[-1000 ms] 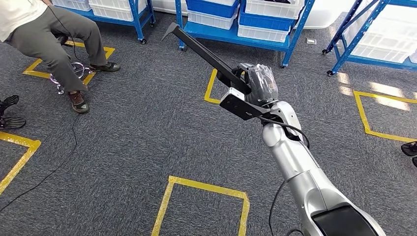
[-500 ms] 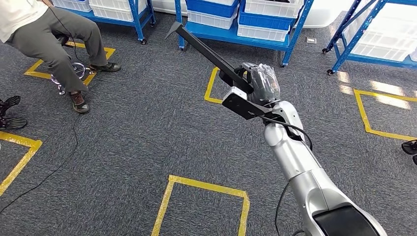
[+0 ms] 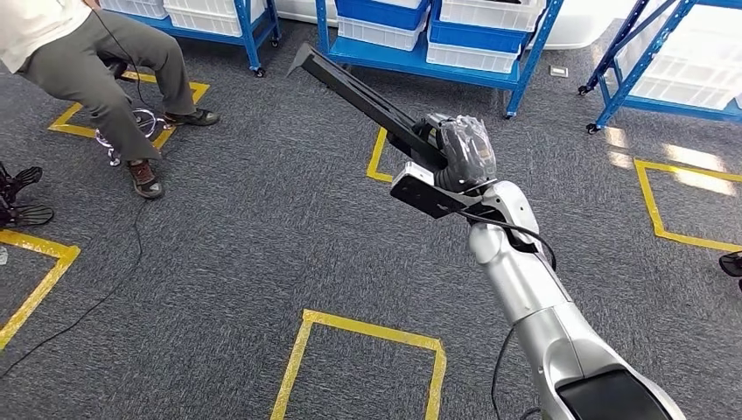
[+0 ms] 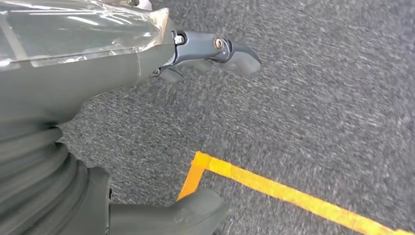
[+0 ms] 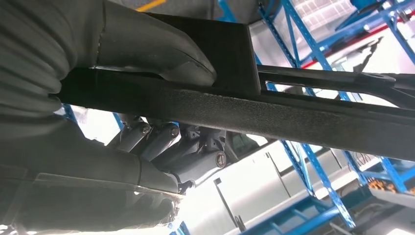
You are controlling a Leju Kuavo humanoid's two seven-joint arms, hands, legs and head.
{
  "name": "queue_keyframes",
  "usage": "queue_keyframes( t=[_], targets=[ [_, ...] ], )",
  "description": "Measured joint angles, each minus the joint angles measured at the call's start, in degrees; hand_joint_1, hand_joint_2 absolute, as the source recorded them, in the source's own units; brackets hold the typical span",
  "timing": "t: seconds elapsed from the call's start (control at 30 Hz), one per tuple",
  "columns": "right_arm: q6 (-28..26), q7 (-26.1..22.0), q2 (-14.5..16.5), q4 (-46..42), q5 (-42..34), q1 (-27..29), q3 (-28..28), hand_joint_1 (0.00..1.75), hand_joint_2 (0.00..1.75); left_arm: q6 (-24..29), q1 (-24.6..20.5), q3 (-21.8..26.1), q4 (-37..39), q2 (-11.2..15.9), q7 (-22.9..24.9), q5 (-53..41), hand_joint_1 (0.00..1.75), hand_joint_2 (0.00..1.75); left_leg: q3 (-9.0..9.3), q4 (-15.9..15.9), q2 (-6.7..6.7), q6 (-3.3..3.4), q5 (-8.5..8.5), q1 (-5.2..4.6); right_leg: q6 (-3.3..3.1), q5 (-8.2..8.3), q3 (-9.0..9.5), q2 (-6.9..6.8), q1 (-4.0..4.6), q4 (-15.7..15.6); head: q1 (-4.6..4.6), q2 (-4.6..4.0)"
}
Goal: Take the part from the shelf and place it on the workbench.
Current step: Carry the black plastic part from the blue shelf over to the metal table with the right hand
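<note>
Already off the shelf, the long black part [image 3: 367, 96] rides in the right hand [image 3: 462, 149], whose fingers [image 5: 166, 142] wrap under its bar while the thumb presses on its flat plate from the other side; the free end juts far ahead and to the left of that hand, over the grey carpet [image 3: 262, 236]. No workbench is in sight, so the step in hand looks like the carry. To do it well, the grip should stay firm near the plate end, since the long overhang will lever against the fingers, and any turn of the body should be slow so the far tip sweeps nothing. The left hand [image 4: 210, 54] hangs over the carpet with its fingers loosely curled, gripping nothing; they look parted rather than closed.

Beyond the part's tip stand blue racks [image 3: 516, 61] loaded with white bins [image 3: 477, 48], the likeliest thing to be clipped. Well off to the left of the right hand a seated person [image 3: 87, 61] rests both feet by a stool base, with a black cable [image 3: 105, 289] trailing across the floor. Yellow tape squares [image 3: 359, 337] mark the carpet below and beside the arm.
</note>
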Motion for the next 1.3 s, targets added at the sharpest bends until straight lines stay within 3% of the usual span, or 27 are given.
queue_keyframes(
  t=[0.07,0.13,0.2,0.3,0.33,0.37,0.47,0.53,0.6,0.73,0.87,0.93,1.3],
  targets=[
    [0.0,0.0,-0.2,-0.2,0.1,0.5,0.0,1.71,1.75,0.0,0.0,0.0,0.0,-0.1,0.2,-0.2,0.00,1.75,-0.18,0.1,-0.42,-0.38,0.22,0.12,0.79,1.48,1.81,0.01,-0.12,-3.1,0.03,0.00],
    [0.0,0.0,-0.4,-0.5,0.1,0.6,0.0,1.71,1.75,-0.1,0.0,0.0,0.0,-0.1,0.5,-0.4,0.00,1.75,-0.42,0.3,-0.79,-1.04,0.40,0.22,1.46,4.22,5.91,0.33,-0.33,-10.9,0.06,0.00],
    [0.0,0.1,-0.4,-0.9,0.1,0.6,0.0,1.71,1.75,-0.1,0.0,0.0,0.0,-0.1,0.7,-0.5,0.00,1.75,-0.72,0.6,-1.03,-1.87,0.57,0.08,0.91,5.81,8.00,0.72,-0.23,-15.2,-0.02,0.00],
    [0.0,0.2,-0.5,-1.2,0.2,0.9,0.0,1.71,1.75,-0.1,0.1,0.0,0.0,-0.1,0.9,-0.6,0.00,1.75,-0.85,0.0,-1.13,-2.93,1.12,0.16,-0.71,6.49,7.72,0.73,0.21,-15.4,-0.08,0.00],
    [0.0,0.2,-0.6,-1.3,0.2,0.9,0.0,1.71,1.75,-0.1,0.2,0.0,0.0,-0.1,0.9,-0.6,0.00,1.75,-0.86,-0.3,-1.09,-2.85,1.29,0.25,-1.04,6.69,7.59,0.74,0.17,-15.5,-0.08,0.00],
    [0.0,0.2,-0.6,-1.5,0.2,0.9,0.0,1.71,1.75,-0.1,0.2,0.0,0.0,-0.1,1.0,-0.6,0.00,1.75,-0.87,-0.5,-1.04,-2.43,1.43,0.29,-1.28,6.89,7.52,0.77,0.05,-15.6,-0.18,0.00],
    [0.0,0.3,-0.6,-1.7,0.3,1.1,0.0,1.71,1.75,-0.1,0.2,0.0,0.0,-0.1,1.0,-0.6,0.00,1.75,-0.92,-0.6,-0.93,-0.29,1.86,0.35,-1.74,7.22,7.31,0.86,0.22,-15.7,-0.37,0.00],
    [0.0,0.3,-0.7,-1.7,0.3,1.1,0.0,1.71,1.75,-0.1,0.2,0.0,0.0,-0.1,0.9,-0.7,0.00,1.75,-0.95,-0.7,-0.90,0.26,2.08,0.39,-1.90,7.31,7.25,0.87,0.41,-15.6,-0.39,0.00],
    [0.0,0.3,-0.7,-1.7,0.3,1.1,-0.1,1.71,1.75,-0.1,0.2,0.0,0.0,-0.1,0.9,-0.8,0.00,1.75,-0.95,-0.7,-0.88,0.31,2.18,0.49,-1.94,7.34,7.22,0.87,0.60,-15.6,-0.39,0.00],
    [0.0,0.3,-0.8,-1.8,0.5,1.1,-0.1,1.71,1.75,-0.1,0.2,0.0,0.0,-0.1,0.9,-1.1,0.00,1.75,-0.97,-0.7,-0.87,-0.36,2.28,0.62,-2.00,7.30,7.16,0.86,0.89,-15.6,-0.37,0.00],
    [0.0,0.3,-0.9,-1.9,0.9,1.1,-0.1,1.71,1.75,-0.1,0.2,0.0,0.0,-0.2,0.9,-1.2,0.00,1.75,-1.00,-0.9,-0.84,-2.87,2.16,0.76,-2.06,7.25,6.97,0.85,0.94,-15.5,-0.36,0.00],
    [0.0,0.3,-0.9,-1.9,1.0,1.1,-0.1,1.71,1.75,-0.1,0.2,0.0,0.0,-0.2,0.9,-1.2,0.00,1.75,-1.08,-1.0,-0.84,-3.46,2.11,0.73,-2.06,7.24,6.87,0.85,0.94,-15.5,-0.34,0.00],
    [0.0,0.2,-0.9,-1.9,1.2,1.1,-0.1,1.71,1.75,0.0,0.1,0.0,0.0,-0.3,0.0,-1.5,0.00,1.75,-1.59,-0.7,-0.86,-3.45,2.10,0.05,-1.96,7.31,6.44,0.81,0.54,-15.6,-0.34,0.00]
  ],
)
